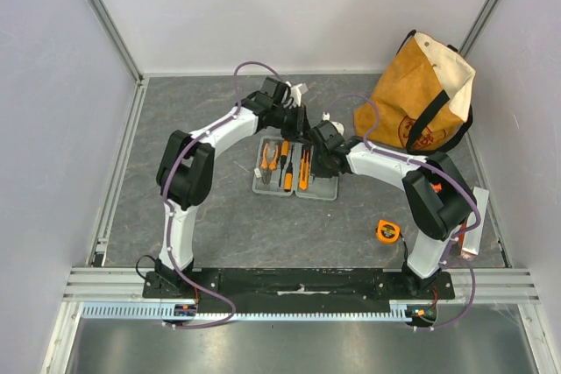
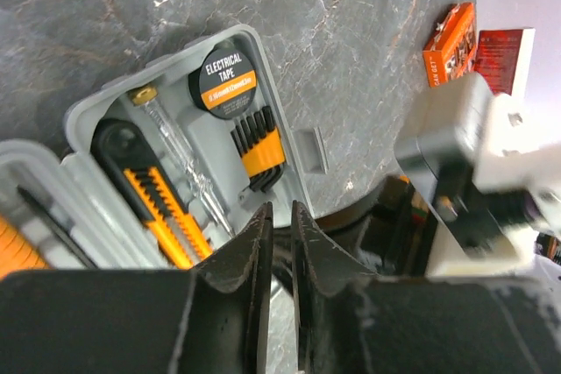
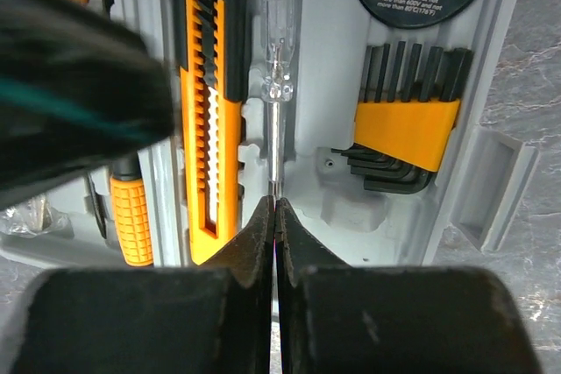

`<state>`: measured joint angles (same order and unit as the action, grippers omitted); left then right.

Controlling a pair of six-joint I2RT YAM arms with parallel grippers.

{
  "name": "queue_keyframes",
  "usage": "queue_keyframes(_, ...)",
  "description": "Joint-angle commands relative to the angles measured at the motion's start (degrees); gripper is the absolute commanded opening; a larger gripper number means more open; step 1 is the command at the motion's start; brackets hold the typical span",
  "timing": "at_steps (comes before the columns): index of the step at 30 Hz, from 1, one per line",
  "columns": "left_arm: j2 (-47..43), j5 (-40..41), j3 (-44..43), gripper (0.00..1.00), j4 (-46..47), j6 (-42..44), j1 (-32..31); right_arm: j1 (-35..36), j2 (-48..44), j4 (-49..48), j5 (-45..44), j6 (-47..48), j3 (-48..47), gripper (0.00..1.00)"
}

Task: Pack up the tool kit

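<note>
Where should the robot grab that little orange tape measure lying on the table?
Probably from straight above, pinching two opposite edges of the tape measure. It seems to lie flat on the table, on its own, away from the tool kit, so nothing looks likely to block coming down on it.

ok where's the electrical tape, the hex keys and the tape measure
electrical tape point(image 2: 227, 81), left wrist view, on its black-and-orange label
hex keys point(image 3: 408, 129), right wrist view, on their orange holder
tape measure point(image 1: 387, 230), top external view, on its orange body
</note>
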<state>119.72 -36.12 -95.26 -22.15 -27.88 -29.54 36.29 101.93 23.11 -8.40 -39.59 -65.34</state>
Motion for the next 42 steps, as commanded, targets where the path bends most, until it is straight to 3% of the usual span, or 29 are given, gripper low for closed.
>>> queue_keyframes(1,3.93,1.31,-4.57,0.17,1.33,0.63,-2.19,0.44,-0.15,-2.90,0.58,-1.63,0.21,0.02)
queue_keyframes(11,10.27,5.09,-5.55,0.06,-1.49,2.48,-4.74,0.44,-0.24,-1.93,1.11,-2.59,1.18,0.00)
queue_keyframes(26,11.59,9.49,-5.02,0.04,-4.04,3.97,-5.53,0.36,-5.34,-2.98,-2.41,-4.62,3.90,0.02)
queue_keyframes(42,8.59,14.15,-5.90,0.08,-5.44,3.71,-5.53,0.45,-4.63,-4.74,-1.44,-4.97,6.10,0.04)
